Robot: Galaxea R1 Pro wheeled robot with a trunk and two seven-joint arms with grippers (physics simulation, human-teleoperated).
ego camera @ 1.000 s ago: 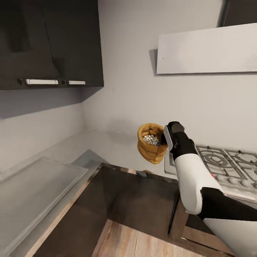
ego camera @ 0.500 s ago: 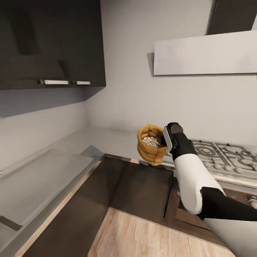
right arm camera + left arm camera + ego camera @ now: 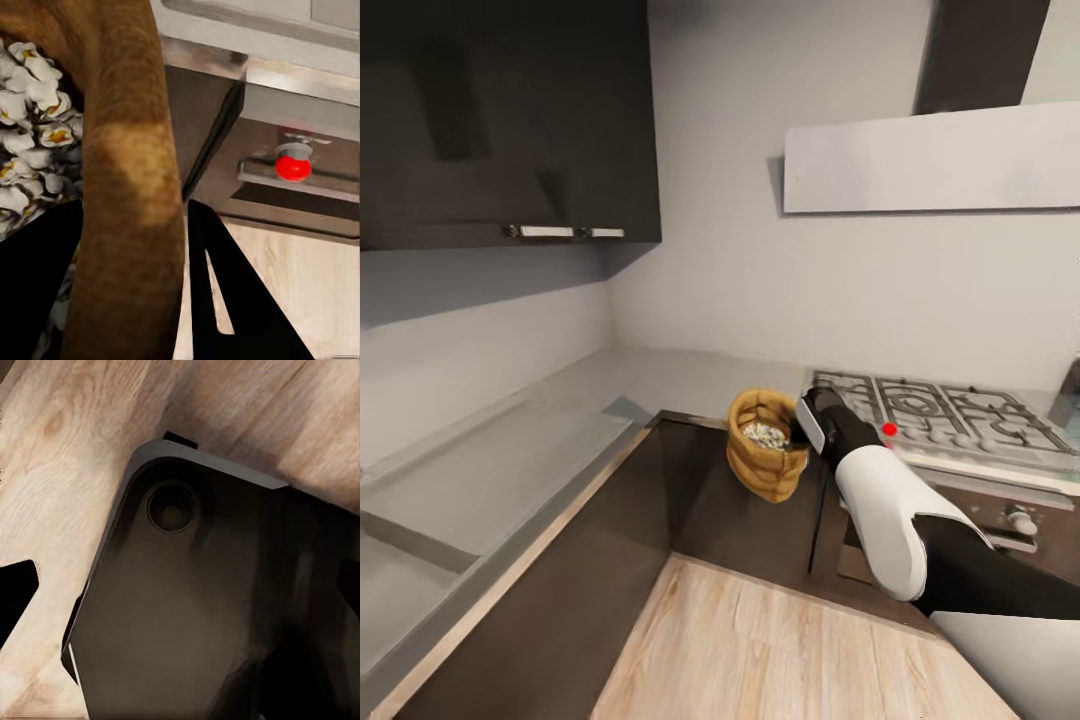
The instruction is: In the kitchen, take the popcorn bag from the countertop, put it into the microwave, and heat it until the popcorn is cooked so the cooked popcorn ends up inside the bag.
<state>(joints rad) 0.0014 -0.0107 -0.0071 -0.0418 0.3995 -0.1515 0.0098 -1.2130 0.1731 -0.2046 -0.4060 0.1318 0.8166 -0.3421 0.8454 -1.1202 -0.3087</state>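
right pincer [image 3: 800, 432]: you have it pinching the rolled rim of the popcorn bag [image 3: 765, 457]; in the right wrist view one dark finger [image 3: 232, 300] sits outside the sack wall and the other [image 3: 34, 277] inside, against the popcorn.
popcorn bag: you hold it upright in the air, off the surface [image 3: 660, 375], out in front of the dark cabinet fronts [image 3: 745, 510] and over the wooden floor [image 3: 760, 650]; its mouth faces up.
popcorn [image 3: 765, 435]: a small pale heap lies inside the sack; in the right wrist view [image 3: 30, 142] the pieces look white and puffy with yellow spots.
surface: the grey slab runs along the wall to your left and turns the corner toward the gas hob [image 3: 920, 410].
gas hob: it lies to the right of the bag, behind your right arm [image 3: 890, 510], with a red dot [image 3: 889, 430] at its near edge.
oven front [image 3: 980, 520]: dark, below the hob, with a knob [image 3: 1020, 520] showing.
above: dark wall cupboards [image 3: 510, 120] on the left, a pale hood [image 3: 930, 160] over the hob.
left pincer: you cannot tell its state; the left wrist view gives you a dark rounded panel [image 3: 210, 607] over the wooden floor [image 3: 67, 472].
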